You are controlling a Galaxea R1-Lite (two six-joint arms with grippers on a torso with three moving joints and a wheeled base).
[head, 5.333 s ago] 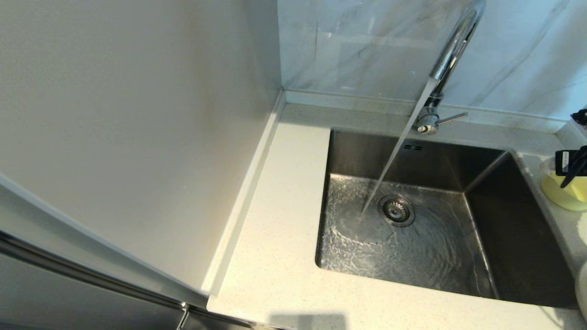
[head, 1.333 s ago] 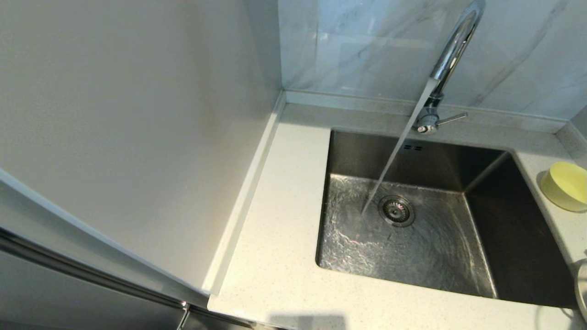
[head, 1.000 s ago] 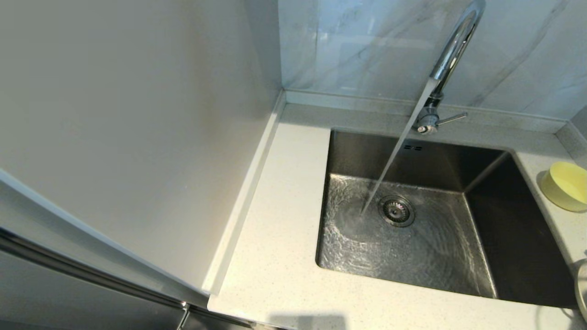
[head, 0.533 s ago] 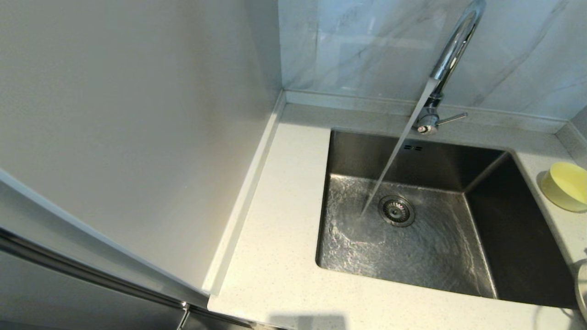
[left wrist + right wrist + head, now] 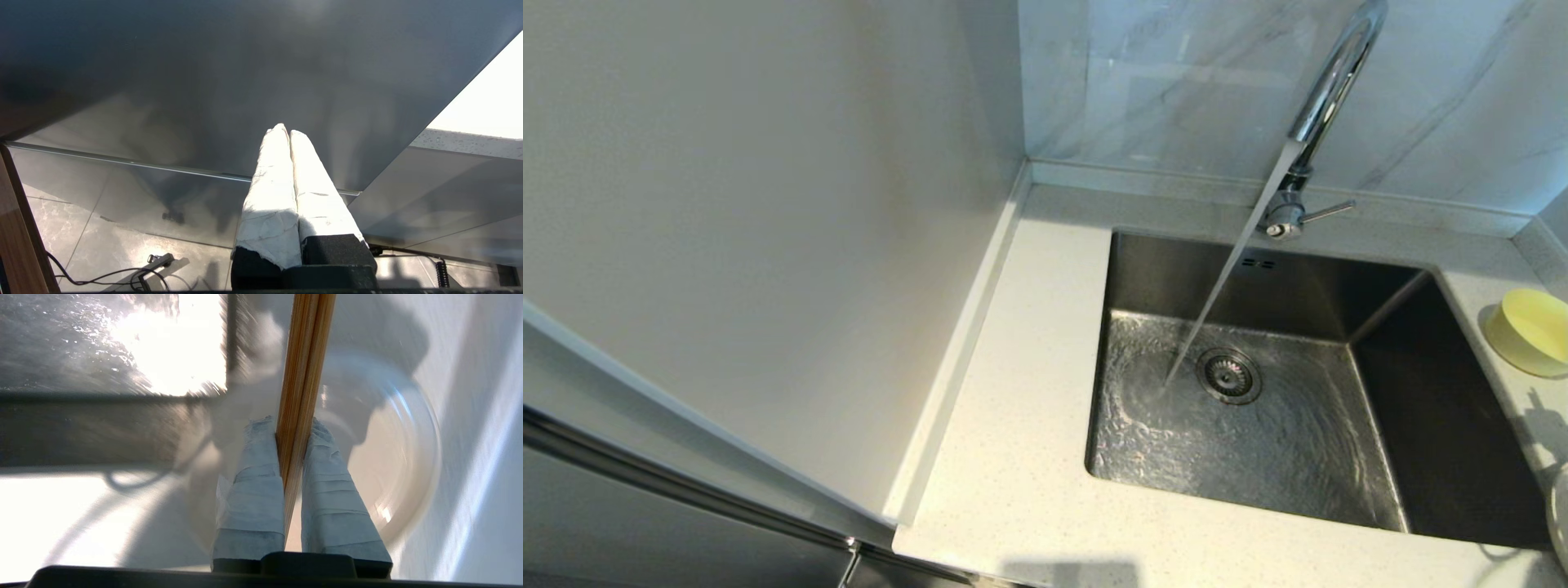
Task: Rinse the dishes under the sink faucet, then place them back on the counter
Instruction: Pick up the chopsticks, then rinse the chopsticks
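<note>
The chrome faucet [image 5: 1327, 90] runs a slanted stream into the steel sink [image 5: 1258, 416]. A pale-yellow bowl [image 5: 1531, 331] sits on the speckled counter [image 5: 1021, 425] right of the basin. My right gripper [image 5: 293, 425] is outside the head view; in its wrist view it is shut on the brown chopsticks [image 5: 303, 371], above the cream-white plate [image 5: 392, 457] by the sink's edge. A sliver of that plate [image 5: 1560, 514] shows at the head view's right border. My left gripper [image 5: 284, 130] is shut and empty, parked low beside a dark cabinet front.
A tall pale panel [image 5: 768, 245] walls off the left of the counter. Marble backsplash [image 5: 1176, 82] rises behind the faucet. The drain strainer [image 5: 1228, 376] lies mid-basin under rippling water. A floor cable [image 5: 106, 277] lies below the left arm.
Five seconds ago the right gripper hung over the yellow bowl; it has since left the head view. Only now a shadow falls on the counter near the plate.
</note>
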